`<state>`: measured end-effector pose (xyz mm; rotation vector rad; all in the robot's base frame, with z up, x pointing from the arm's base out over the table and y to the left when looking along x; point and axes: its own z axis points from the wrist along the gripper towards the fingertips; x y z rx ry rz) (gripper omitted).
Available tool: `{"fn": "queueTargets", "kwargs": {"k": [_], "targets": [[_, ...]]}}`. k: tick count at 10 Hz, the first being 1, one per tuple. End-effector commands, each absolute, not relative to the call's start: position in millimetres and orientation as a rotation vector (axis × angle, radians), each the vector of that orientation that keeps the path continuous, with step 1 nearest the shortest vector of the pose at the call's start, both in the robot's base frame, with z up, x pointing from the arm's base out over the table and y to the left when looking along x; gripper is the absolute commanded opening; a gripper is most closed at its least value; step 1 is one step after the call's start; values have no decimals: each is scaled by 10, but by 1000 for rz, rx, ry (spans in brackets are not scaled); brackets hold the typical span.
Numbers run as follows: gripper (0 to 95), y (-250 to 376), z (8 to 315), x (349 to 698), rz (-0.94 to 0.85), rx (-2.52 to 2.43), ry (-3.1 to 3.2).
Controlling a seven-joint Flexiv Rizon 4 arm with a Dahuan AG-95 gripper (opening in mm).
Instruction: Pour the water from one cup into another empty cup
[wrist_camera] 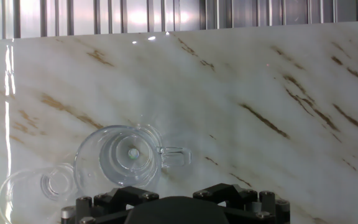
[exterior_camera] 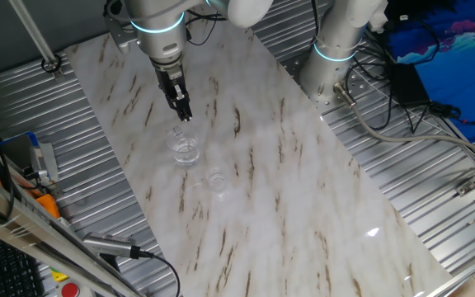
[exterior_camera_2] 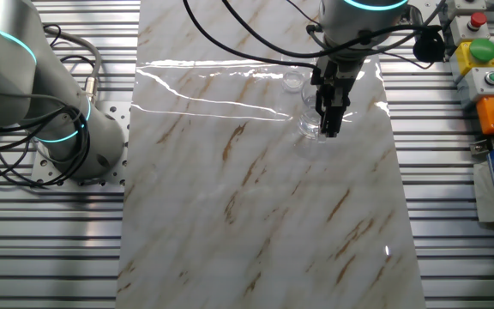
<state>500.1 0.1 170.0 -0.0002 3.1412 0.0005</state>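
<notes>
The larger clear tumbler (exterior_camera: 185,149) stands upright on the marble table, with a faint glint of water inside. It also shows in the other fixed view (exterior_camera_2: 310,125) and in the hand view (wrist_camera: 119,162), where a small clear loop sticks out on its right. The smaller clear cup (exterior_camera: 217,180) stands apart beside it, and it shows in the other fixed view (exterior_camera_2: 293,81) and at the lower left of the hand view (wrist_camera: 39,186). My gripper (exterior_camera: 185,113) hangs well above the tumbler and off to its side, pointing down and holding nothing. Its jaws stand apart.
The marble slab (exterior_camera: 287,190) lies on a ribbed metal bench. A second robot base (exterior_camera: 340,41) with cables stands beyond the slab's far edge. A button box (exterior_camera_2: 478,51) and tools lie on the bench next to the slab.
</notes>
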Motion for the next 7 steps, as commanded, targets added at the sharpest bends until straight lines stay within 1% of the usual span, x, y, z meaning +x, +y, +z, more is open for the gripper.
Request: {"fn": "queueTargets", "kwargs": {"k": [1, 7], "targets": [[0, 0, 1700, 5000, 19, -69, 3120], [0, 0, 1700, 5000, 13, -69, 3121]]}}
